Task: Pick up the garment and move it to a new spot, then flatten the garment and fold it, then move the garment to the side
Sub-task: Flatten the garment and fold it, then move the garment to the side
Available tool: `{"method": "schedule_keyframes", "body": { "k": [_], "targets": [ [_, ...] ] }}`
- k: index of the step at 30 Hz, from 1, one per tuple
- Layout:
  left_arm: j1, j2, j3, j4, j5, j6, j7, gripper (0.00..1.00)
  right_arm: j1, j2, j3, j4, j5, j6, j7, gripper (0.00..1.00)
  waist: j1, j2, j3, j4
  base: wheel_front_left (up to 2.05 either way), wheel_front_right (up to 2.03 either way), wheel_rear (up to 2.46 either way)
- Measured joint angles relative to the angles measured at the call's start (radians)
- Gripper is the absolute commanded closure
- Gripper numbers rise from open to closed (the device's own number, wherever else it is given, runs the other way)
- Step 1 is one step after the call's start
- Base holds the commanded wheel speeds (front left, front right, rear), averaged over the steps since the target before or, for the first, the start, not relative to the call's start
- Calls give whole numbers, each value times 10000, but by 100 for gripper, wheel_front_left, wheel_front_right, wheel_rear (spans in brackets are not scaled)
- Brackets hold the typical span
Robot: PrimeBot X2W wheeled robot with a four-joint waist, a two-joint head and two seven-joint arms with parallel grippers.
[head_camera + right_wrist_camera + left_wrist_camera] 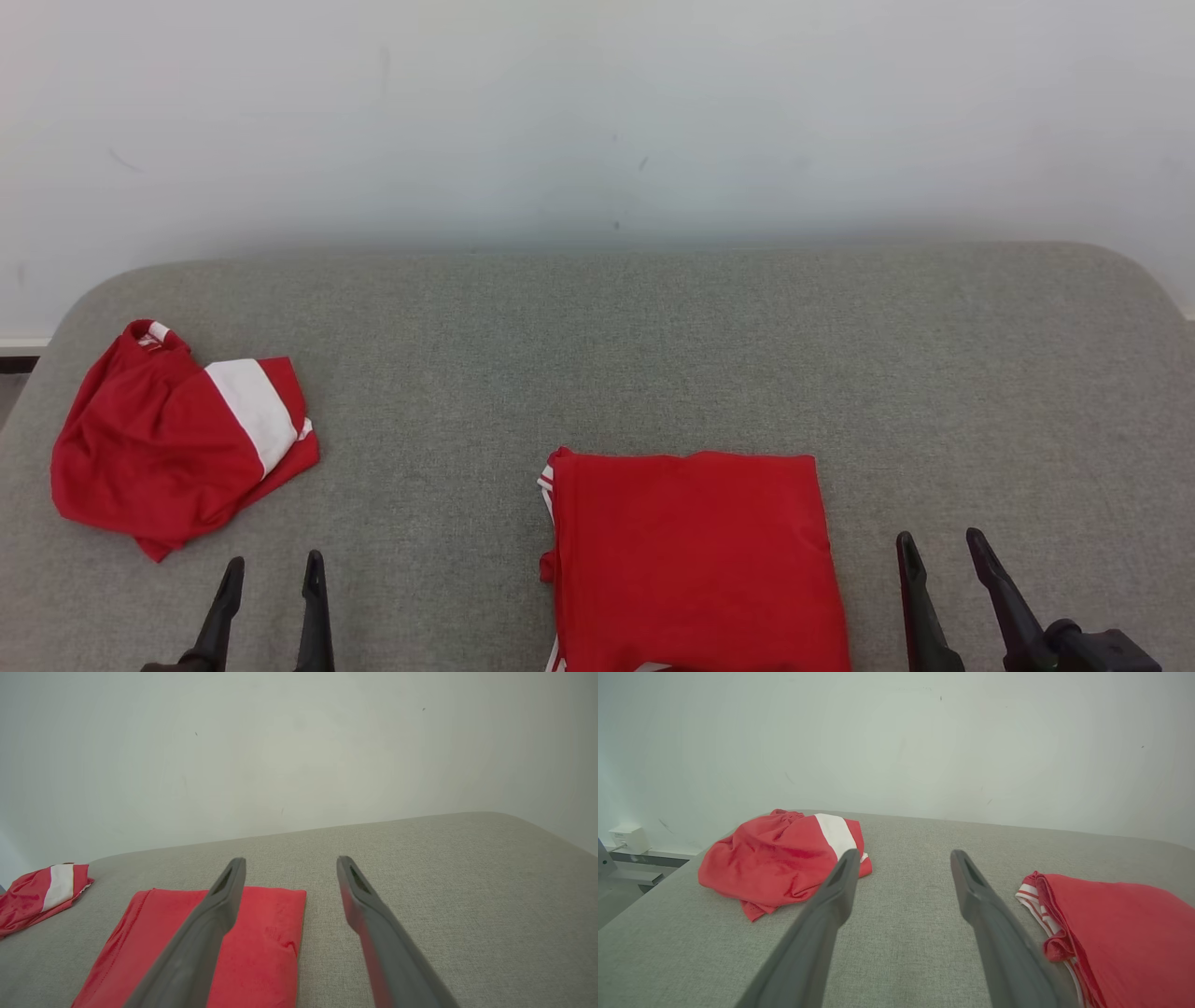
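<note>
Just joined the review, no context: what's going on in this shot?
Nothing is being handled right now. The left gripper and right gripper hover open and empty over the near edge of the grey padded surface. A neatly folded red garment lies between them, nearer the right one. A second red garment, white-striped, lies crumpled at the robot's far left. The folding looks done; moving the folded piece aside seems not yet done.

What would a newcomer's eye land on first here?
The red against grey: a neatly folded red garment lies at the front middle of the grey padded surface, and a crumpled red garment with a white band sits at its left end. The left tool and right tool, dark and two-fingered, stand open and empty at the near edge.
</note>
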Motion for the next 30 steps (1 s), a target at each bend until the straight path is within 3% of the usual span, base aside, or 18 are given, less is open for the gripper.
{"method": "schedule_keyframes", "body": {
  "k": [18,30],
  "targets": [
    [24,-2,29,-10,-19,10,0,0,-116,6,-10,42,-219,2,171,0,0,0,59,-42,0,0,0],
    [-207,-6,-107,109,-107,8,0,0,-2075,-370,355,1093,-334,2,1145,0,1,1,325,153,0,0,0]
  ]
}}
